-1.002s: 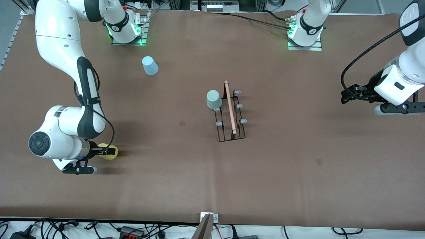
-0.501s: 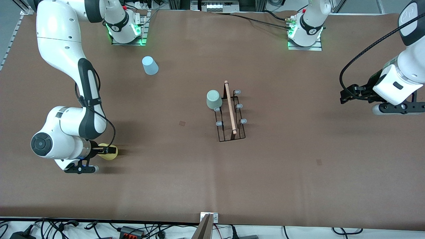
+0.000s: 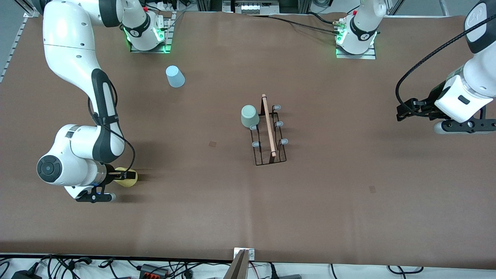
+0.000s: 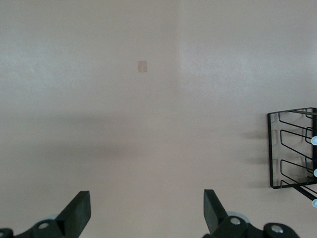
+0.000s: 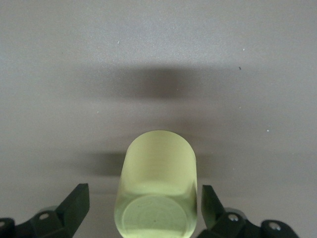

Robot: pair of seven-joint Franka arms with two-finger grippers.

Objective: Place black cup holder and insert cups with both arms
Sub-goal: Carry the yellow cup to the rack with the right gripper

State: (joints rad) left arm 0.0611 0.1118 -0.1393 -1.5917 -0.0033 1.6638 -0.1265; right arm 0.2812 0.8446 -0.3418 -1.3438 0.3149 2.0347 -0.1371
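The black cup holder (image 3: pixel 268 133) with its wooden rod handle stands mid-table; one end of it shows in the left wrist view (image 4: pixel 292 148). A pale green cup (image 3: pixel 249 116) sits on one of its prongs. A light blue cup (image 3: pixel 175 76) stands near the right arm's base. The yellow cup (image 3: pixel 128 178) (image 5: pixel 156 178) rests at the right arm's end of the table. My right gripper (image 3: pixel 123 176) (image 5: pixel 143 193) is open, one finger on each side of it with a gap on both sides. My left gripper (image 3: pixel 403 109) (image 4: pixel 146 198) hangs open and empty above bare table at the left arm's end.
The brown table (image 3: pixel 329 201) has small square marks (image 3: pixel 212 143) (image 3: pixel 372 189). A metal bracket (image 3: pixel 243 255) sits at the table edge nearest the front camera, with cables along that edge.
The right arm has edged slightly toward the yellow cup. The left arm has drifted only a little. Cups and holder have not moved.
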